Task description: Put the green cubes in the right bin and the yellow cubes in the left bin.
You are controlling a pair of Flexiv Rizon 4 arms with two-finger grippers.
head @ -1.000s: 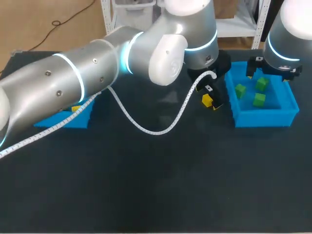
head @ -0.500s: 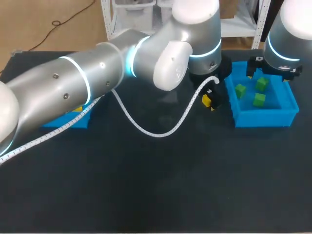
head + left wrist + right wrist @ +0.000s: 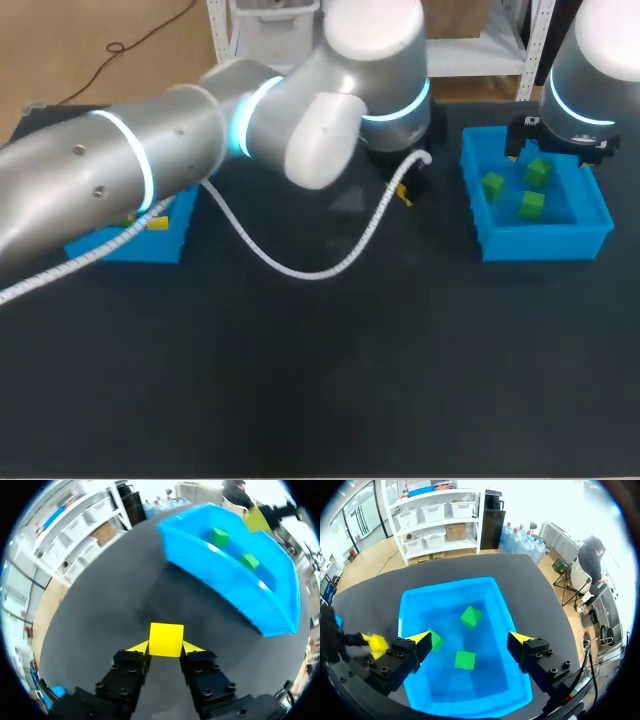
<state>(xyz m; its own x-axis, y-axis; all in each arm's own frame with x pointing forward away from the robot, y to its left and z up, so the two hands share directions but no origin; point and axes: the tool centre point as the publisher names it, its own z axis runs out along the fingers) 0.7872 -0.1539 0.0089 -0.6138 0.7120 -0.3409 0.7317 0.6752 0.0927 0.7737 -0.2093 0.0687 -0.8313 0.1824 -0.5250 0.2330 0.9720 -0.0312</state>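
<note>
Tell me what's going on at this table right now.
Two robot arms are sorting cubes by colour. The left gripper is shut on a yellow cube, above the table between the bins and nearer the right bin. The right gripper hangs open above the right bin, which holds three green cubes. At least one sorted yellow piece shows in the left bin.

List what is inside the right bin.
Three green cubes lie in the right bin; no yellow ones show. The right arm covers its far corner in the head view.
</note>
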